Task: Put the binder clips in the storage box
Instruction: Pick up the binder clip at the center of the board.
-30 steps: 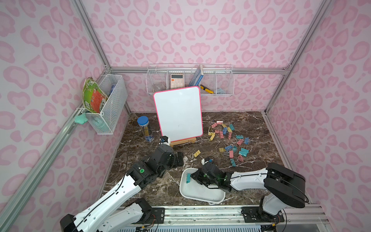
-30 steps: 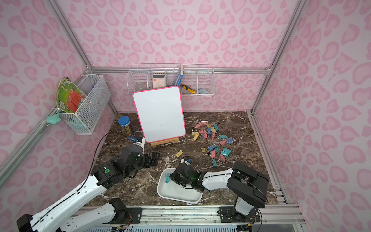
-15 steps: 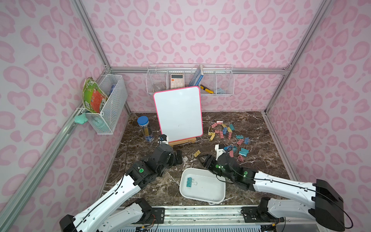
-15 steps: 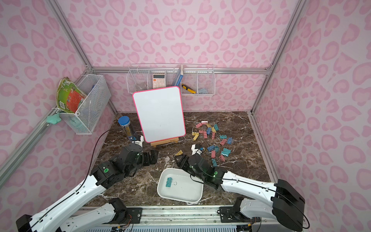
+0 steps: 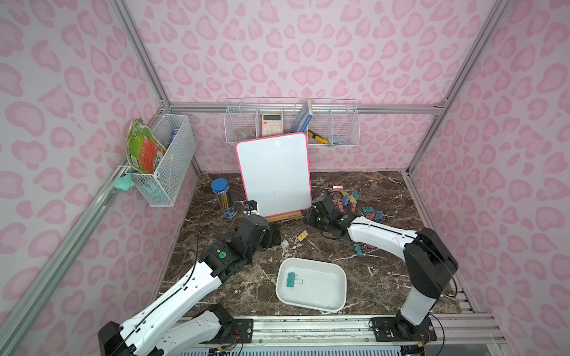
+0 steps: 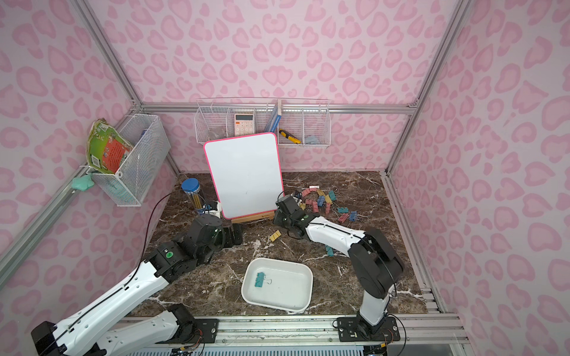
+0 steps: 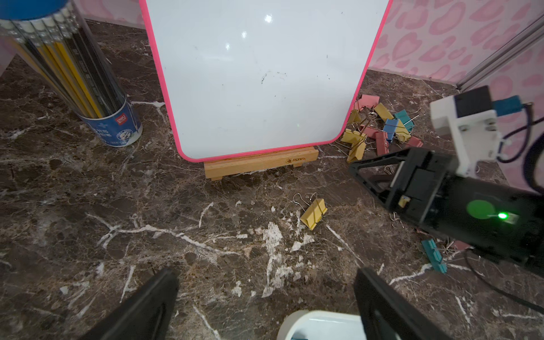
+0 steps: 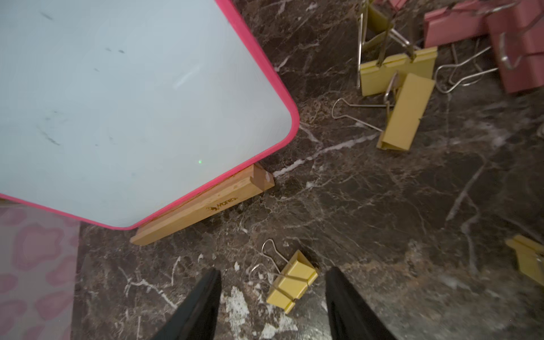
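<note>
The storage box, a shallow white tray, lies near the front edge with one teal binder clip in it. Several pastel binder clips lie piled right of the whiteboard. A lone yellow clip lies on the floor. My right gripper hangs open above it, one finger to each side, not touching it. My left gripper stands open and empty left of the box.
A pink-framed whiteboard on a wooden stand rises close behind both grippers. A pencil tube stands to its left. A teal clip lies under the right forearm. Wire baskets hang on the walls.
My right gripper opened and let the teal clip fall into the box. It then swung back to the yellow clip by the whiteboard. The left arm has hardly moved.
</note>
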Motion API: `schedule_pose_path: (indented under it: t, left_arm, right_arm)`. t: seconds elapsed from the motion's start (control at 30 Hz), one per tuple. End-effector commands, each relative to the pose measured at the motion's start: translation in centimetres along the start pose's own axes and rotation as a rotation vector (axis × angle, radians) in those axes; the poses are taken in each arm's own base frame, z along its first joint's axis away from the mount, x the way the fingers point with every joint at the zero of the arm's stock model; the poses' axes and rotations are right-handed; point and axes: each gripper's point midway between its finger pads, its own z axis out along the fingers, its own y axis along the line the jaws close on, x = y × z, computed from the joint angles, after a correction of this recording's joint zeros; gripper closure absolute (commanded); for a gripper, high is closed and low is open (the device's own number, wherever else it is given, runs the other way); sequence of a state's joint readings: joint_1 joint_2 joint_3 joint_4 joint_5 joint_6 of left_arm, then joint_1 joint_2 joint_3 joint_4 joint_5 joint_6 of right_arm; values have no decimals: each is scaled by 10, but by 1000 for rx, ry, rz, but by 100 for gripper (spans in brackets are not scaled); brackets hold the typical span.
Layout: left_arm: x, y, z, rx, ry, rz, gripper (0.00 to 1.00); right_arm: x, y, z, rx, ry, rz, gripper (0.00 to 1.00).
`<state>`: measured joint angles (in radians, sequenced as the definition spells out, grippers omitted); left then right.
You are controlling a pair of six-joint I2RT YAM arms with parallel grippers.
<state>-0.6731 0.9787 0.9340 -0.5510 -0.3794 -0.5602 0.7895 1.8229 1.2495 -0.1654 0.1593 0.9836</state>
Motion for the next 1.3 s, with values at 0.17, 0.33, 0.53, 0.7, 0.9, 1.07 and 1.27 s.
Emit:
schedule_pose_path:
  t: [0.17,0.33,0.53,0.7,0.9,1.07,1.27]
  left_arm:
    - [4,7,0,-23,15,2,2]
    - [5,8,1,-26,19,1,2]
    - [7,6,5,-28,29,2,2]
    - [7,5,6,-23,35,-2,2]
    - [8,7,3,-23,28,-11,3]
    - [5,7,1,-22,17,-19,3]
    - [3,6,1,-19,12,-32,3]
  right_arm:
    - [9,-3,36,226,-4,-145,44]
    - [20,-12,52,339,35,-163,55]
    - [30,-5,52,351,46,-200,61]
    - [38,-9,54,346,65,-191,70]
    - [36,-10,46,318,47,-162,85]
    - [21,-4,20,270,-12,-130,100]
    - [12,4,-36,114,-56,-55,100]
